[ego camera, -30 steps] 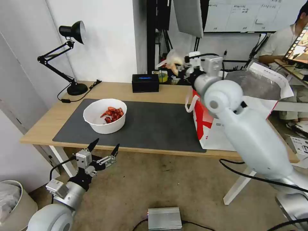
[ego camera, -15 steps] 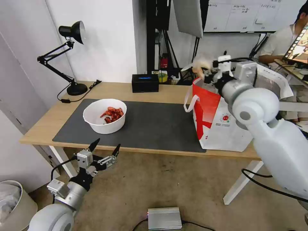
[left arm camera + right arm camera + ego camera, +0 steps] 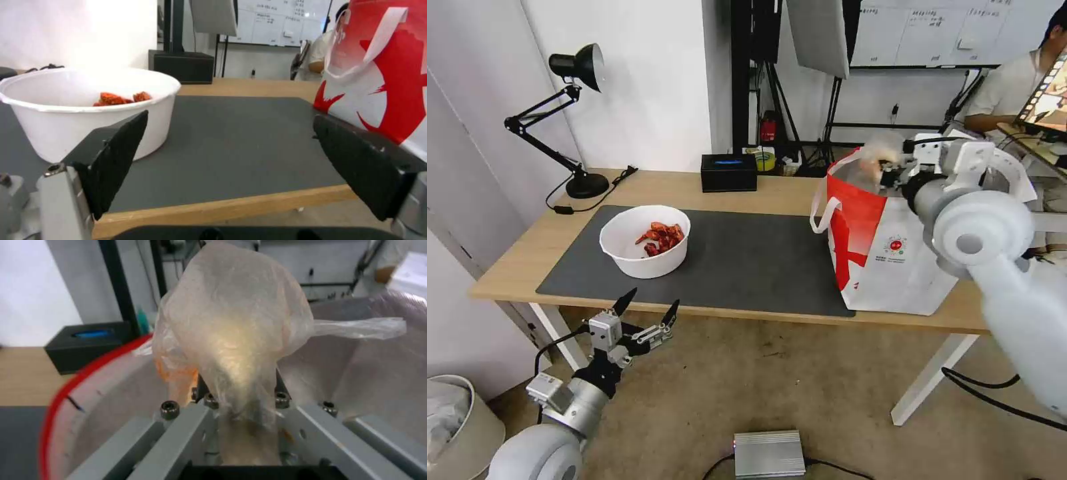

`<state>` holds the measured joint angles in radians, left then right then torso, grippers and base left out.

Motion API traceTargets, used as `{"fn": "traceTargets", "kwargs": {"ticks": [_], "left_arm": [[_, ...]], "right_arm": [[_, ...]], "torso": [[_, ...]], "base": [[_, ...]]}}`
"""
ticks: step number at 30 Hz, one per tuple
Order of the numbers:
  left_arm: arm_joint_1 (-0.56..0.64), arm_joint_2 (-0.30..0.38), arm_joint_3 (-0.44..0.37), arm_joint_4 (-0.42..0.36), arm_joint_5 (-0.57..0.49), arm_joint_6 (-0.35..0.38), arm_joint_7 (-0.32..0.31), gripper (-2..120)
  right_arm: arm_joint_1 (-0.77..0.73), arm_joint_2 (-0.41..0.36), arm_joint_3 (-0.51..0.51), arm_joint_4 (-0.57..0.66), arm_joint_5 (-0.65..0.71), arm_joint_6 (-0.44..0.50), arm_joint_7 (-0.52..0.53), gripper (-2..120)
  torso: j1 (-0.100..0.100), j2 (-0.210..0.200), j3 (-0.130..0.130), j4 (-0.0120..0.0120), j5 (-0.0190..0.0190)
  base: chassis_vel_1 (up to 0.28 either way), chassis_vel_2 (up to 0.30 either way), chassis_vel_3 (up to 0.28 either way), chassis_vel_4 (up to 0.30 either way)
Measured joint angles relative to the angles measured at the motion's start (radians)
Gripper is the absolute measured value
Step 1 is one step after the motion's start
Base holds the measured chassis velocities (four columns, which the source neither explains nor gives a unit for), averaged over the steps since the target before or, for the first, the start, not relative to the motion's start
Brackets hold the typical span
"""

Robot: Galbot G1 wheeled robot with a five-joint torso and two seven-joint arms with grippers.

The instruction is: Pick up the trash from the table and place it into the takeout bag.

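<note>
Nearest, the left hand [image 3: 644, 309] hovers in front of the bench [image 3: 514, 267] edge, jaws wide apart and empty. On the mat sits the bowl [image 3: 645, 241] of shells. Farther right, the right hand [image 3: 887, 170] pinches a small clear bag [image 3: 872, 155] over the tote's [image 3: 887, 247] open mouth. The bag's long axis runs outward from the jaws. Release is best once it hangs well inside the foil rim.
</note>
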<state>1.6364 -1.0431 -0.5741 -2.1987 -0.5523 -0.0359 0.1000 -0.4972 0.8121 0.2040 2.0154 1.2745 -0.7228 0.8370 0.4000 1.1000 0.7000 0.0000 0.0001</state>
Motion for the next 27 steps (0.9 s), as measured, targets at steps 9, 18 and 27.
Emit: {"fn": "traceTargets", "kwargs": {"ticks": [9,18,27], "left_arm": [[-0.002,0.006,0.004,-0.001,0.003,0.0,0.0,100],[-0.004,0.009,0.006,-0.001,0.002,0.0,0.0,100],[0.001,0.001,0.009,-0.002,0.003,0.001,0.0,100]], "right_arm": [[0.0,-0.025,0.008,-0.013,0.164,0.0,0.101,4],[-0.012,-0.031,0.016,-0.017,0.21,0.001,0.112,4],[-0.02,-0.031,0.029,-0.004,0.248,0.002,0.114,25]], "torso": [[0.0,0.0,0.0,0.0,-0.0001],[0.0,0.0,0.0,0.0,-0.0001],[0.0,0.0,0.0,0.0001,-0.0001]], "base": [[0.0,0.0,0.0,0.0],[0.0,0.0,0.0,0.0],[0.0,0.0,0.0,0.0]]}}
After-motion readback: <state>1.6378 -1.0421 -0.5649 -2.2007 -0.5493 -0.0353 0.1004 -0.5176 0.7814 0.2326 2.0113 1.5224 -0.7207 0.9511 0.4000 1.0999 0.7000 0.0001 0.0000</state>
